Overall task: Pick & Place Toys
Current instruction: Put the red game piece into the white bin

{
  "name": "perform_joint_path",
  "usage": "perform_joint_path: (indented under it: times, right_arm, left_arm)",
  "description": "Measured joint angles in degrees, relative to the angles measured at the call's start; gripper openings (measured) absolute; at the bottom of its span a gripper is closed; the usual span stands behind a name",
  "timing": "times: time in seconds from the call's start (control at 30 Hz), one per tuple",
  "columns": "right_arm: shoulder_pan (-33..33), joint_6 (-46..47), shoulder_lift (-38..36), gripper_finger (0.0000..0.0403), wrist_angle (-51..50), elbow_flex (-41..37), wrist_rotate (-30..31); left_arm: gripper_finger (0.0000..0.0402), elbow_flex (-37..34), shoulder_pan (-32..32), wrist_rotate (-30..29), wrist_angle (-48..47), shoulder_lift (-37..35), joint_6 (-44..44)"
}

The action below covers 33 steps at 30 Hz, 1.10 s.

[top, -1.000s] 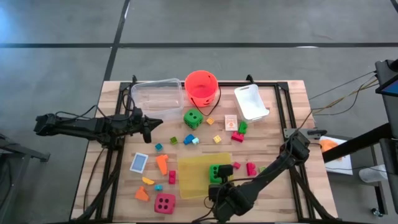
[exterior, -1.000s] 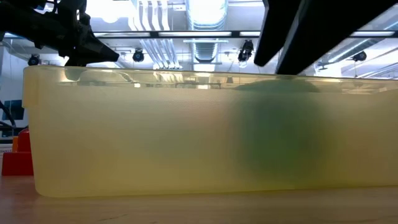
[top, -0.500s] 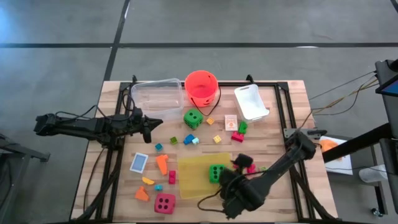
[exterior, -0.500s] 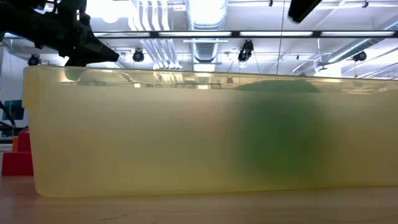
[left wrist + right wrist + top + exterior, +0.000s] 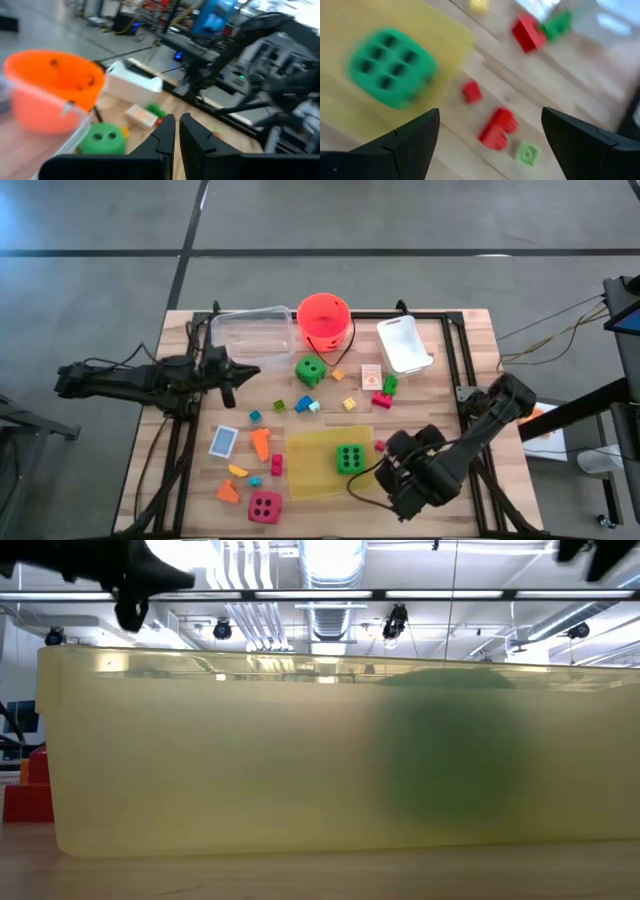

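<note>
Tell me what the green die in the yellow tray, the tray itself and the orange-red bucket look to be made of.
Green die: probably soft foam, matte with rounded corners.
Yellow tray: likely thin translucent plastic; in the low view the die shows through its wall as a green blur.
Orange-red bucket: seemingly smooth moulded plastic with a thin dark handle.

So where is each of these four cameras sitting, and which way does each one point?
High view: above, looking straight down on the table; both arms show.
Low view: at tabletop height, against the yellow tray; arm parts overhead.
Left wrist view: past the shut left gripper toward the orange bucket.
Right wrist view: between the open right gripper fingers, down at the tray.
The green die in the tray shows in high, low and right wrist views.
</note>
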Motion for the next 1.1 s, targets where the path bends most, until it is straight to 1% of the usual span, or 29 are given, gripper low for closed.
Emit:
perform_joint_path:
  times: [0.07,0.17,0.3,0.43,0.57,0.73,1.0,1.1]
  right_arm:
    - [-0.30,2.68,-0.92,0.0343,0.47,-3.49,-3.59]
    - [-0.89,5.55,-2.30,0.0343,1.95,-7.90,-7.98]
    - [-1.40,7.74,-4.19,0.0343,5.31,-12.83,-11.58]
    - [-1.74,10.32,-6.06,0.0343,9.38,-17.01,-12.33]
    - [-2.27,11.83,-6.42,0.0343,14.20,-21.24,-12.47]
    - [-3.75,8.70,-6.24,0.0343,20.80,-25.71,-13.88]
    - [-4.16,8.20,-6.53,0.0343,21.50,-28.27,-13.93]
    - [-4.35,7.80,-6.53,0.0343,23.50,-28.69,-13.91]
  left_arm:
    - [0.0022,1.82,0.00,1.48,-1.10,-0.02,1.71]
    - [0.0022,2.57,0.00,1.82,-2.51,-0.05,3.26]
    - [0.0022,2.40,0.00,1.82,-4.22,-0.06,3.63]
    - [0.0022,2.44,0.00,1.82,-4.74,-0.06,3.63]
    - [0.0022,2.82,0.00,1.37,-4.47,-0.06,3.58]
    - [0.0022,2.82,0.01,0.07,-4.36,-0.04,3.41]
    - [0.0022,2.82,0.02,-0.13,-4.53,0.01,3.37]
    - [0.0022,2.78,0.02,-0.13,-4.53,-0.01,3.39]
